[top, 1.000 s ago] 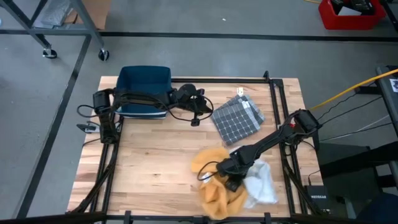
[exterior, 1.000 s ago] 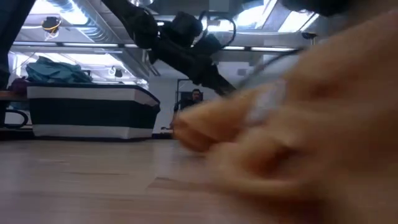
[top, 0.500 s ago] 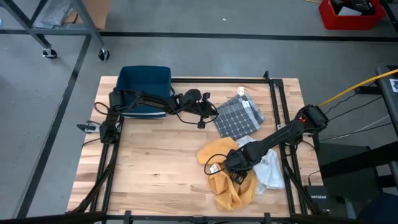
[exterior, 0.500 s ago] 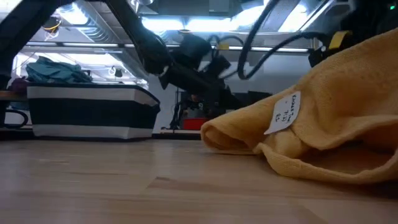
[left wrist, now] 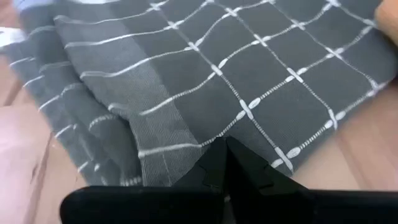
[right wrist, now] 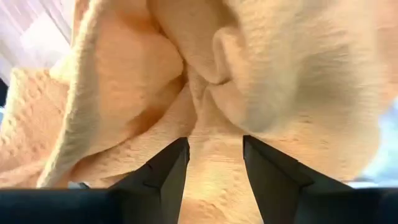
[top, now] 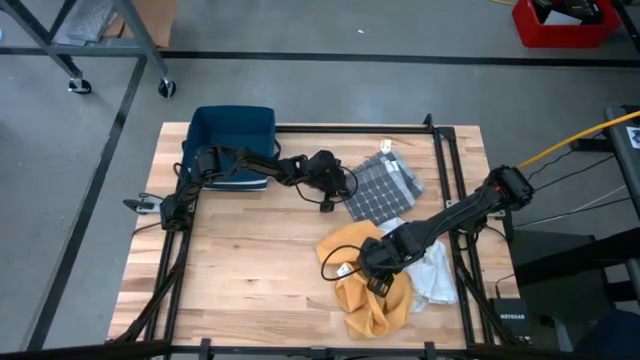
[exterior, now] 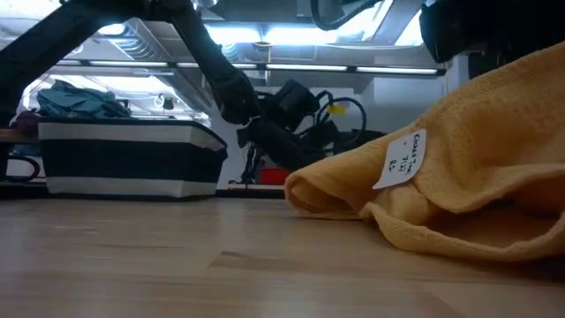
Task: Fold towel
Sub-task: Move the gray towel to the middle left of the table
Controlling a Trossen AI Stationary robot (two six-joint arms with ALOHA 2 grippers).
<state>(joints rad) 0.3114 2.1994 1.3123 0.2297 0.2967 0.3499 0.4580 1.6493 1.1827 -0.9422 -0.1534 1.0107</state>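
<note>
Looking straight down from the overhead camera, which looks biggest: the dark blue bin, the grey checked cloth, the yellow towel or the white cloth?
1. Crumpled yellow towel
2. Dark blue bin, then the smaller grey checked cloth
3. Crumpled white cloth, partly hidden by the right arm, so unsure

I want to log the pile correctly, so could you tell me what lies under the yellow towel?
The yellow towel lies crumpled on the wooden table, overlapping a white cloth at its right edge. The right gripper hovers above it. Anything beneath its bunched middle is hidden.

Nubby yellow cloth towel (top: 368, 290), woven grey checked cloth (top: 380, 187), wood table (top: 240, 260)
</note>
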